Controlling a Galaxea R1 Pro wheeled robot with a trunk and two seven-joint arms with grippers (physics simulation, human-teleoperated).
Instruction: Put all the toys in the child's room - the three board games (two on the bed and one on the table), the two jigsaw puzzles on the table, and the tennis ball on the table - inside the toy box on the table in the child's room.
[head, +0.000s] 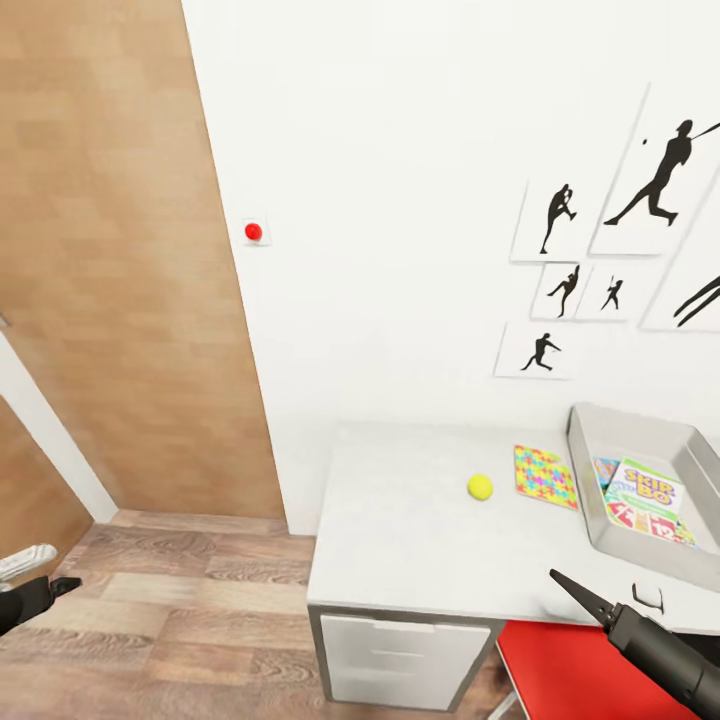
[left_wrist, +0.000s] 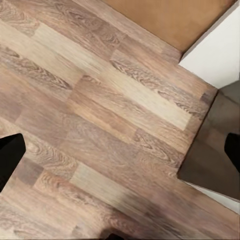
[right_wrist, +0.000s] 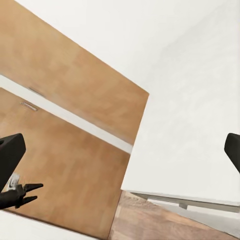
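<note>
While both pincers gape empty, the shallow grey toy box (head: 592, 470) holds colourful printed board games (head: 645, 498).

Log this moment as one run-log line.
right gripper: open, empty, above pale speckled table | left gripper: open, over floor | yellow tennis ball, multicolour jigsaw square: on table | grey toy box: holds game boxes

toy box (head: 640, 432): right side cut off by the head view's edge; far end seen.
board games (head: 645, 498): one lid readable, a second mostly covered under it; a third cannot be told.
right hand (head: 580, 597): jaw gap not resolvable in head view; only finger stubs caught at the wrist view's edges.
left hand (head: 45, 590): cropped at the edge.
surface (head: 420, 530): right end cut off.
</note>
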